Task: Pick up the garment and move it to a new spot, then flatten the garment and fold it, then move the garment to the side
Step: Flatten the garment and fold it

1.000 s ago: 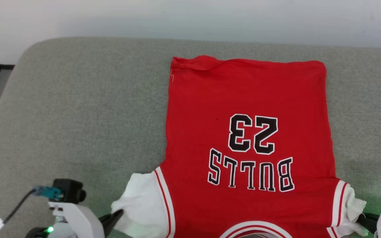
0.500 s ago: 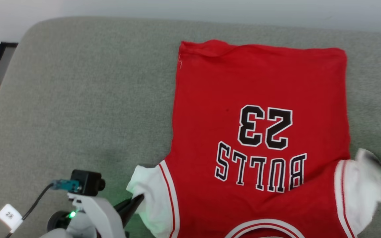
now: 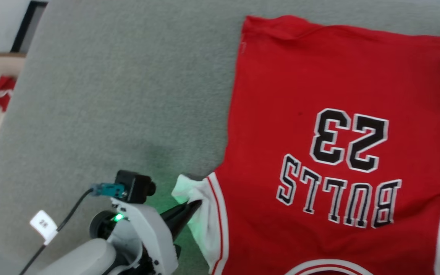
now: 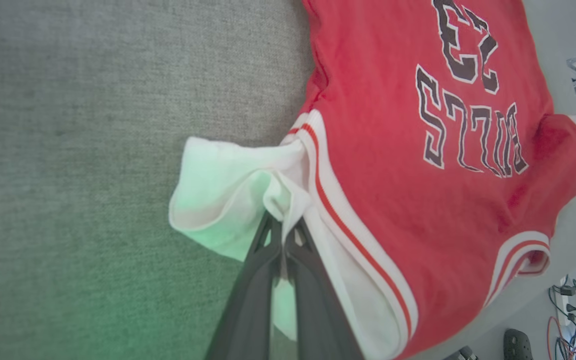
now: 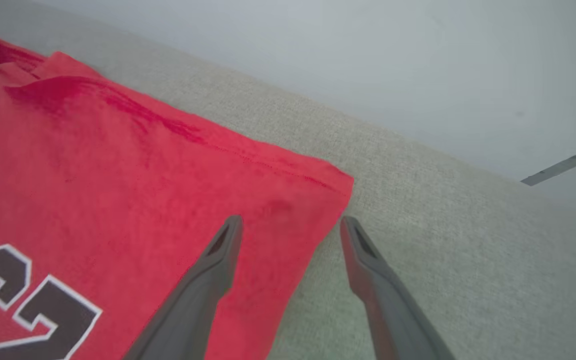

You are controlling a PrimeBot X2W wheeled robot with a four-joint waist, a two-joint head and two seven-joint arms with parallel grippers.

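"Where is the shirt?"

"The large red jersey shirt with white sleeves (image 3: 319,76) lies spread on the grey fabric-covered tabletop (image 3: 109,95). The black number 23 and the lettering face up. Its neckline is toward me and its hem toward the far side."

"What has your left gripper got?"

"My left gripper (image 4: 283,227) is pinched closed on a fold of the white sleeve (image 4: 218,200), which is bunched up just beside the red-and-white stripe trim."

"And the right?"

"My right gripper (image 5: 289,218) is spread wide and holds nothing. It sits at the shirt's far hem corner, one finger over red cloth and the other over bare grey fabric. Whether it touches the cloth, I cannot tell."
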